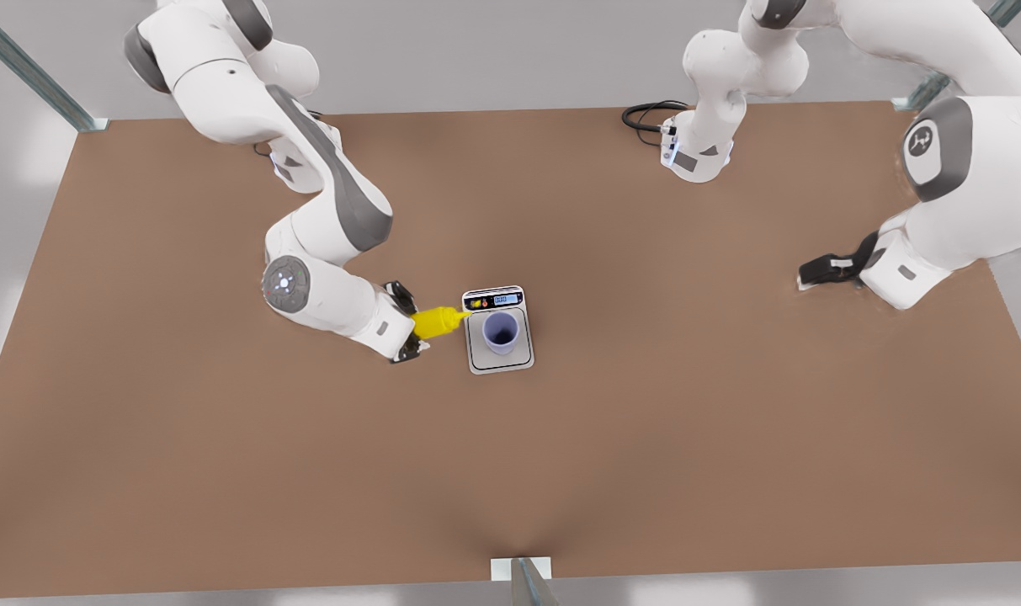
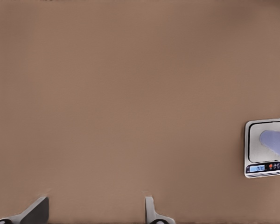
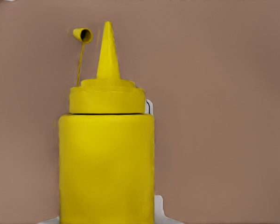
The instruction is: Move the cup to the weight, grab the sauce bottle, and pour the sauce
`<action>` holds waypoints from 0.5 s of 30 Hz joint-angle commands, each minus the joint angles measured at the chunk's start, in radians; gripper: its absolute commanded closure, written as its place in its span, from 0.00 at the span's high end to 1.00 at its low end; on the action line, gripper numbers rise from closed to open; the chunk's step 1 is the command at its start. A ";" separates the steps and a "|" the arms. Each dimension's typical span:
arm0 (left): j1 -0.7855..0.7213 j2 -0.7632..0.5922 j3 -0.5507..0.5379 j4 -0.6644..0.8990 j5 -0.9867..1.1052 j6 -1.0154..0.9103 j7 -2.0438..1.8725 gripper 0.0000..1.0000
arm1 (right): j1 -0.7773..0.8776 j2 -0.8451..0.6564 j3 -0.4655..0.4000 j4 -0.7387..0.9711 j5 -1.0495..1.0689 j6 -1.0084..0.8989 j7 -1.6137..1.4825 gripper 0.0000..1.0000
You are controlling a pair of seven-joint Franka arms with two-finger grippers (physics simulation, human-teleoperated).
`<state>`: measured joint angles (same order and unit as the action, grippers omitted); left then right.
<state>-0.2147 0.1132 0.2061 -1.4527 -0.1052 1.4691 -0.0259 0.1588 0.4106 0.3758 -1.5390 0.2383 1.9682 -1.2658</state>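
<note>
The right gripper (image 1: 409,324) holds the bottle (image 1: 437,321) sideways, nozzle pointing at the cup (image 1: 501,332) just ahead on the scale (image 1: 475,353). The left gripper (image 1: 826,271) waits spread, well apart.

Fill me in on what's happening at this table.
The right gripper, on the front view's left, holds the yellow sauce bottle on its side, with the nozzle pointing at the weight. The cup already stands upright on the weight's grey platform. The nozzle has not reached over the cup's mouth, and no sauce is visible coming out. The left gripper waits open above bare table on the front view's right.
</note>
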 commanded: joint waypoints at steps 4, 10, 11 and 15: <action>0.006 -0.052 -0.020 -0.226 0.157 0.204 -0.006 1.00 | 0.036 0.022 -0.002 0.002 -0.016 0.047 0.037 0.50; 0.005 -0.050 -0.020 -0.226 0.153 0.201 -0.008 1.00 | -0.028 0.020 0.000 0.011 0.001 -0.015 0.022 0.50; 0.005 -0.050 -0.020 -0.226 0.153 0.201 -0.008 1.00 | -0.064 0.019 0.002 0.013 0.055 -0.044 -0.013 0.50; 0.005 -0.046 -0.020 -0.226 0.153 0.201 -0.008 1.00 | -0.277 0.020 0.000 0.005 0.426 -0.181 -0.331 0.50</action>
<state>-0.2089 0.0675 0.1855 -1.6782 0.0454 1.6705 -0.0337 -0.1396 0.4336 0.3755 -1.5364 0.6963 1.7733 -1.6309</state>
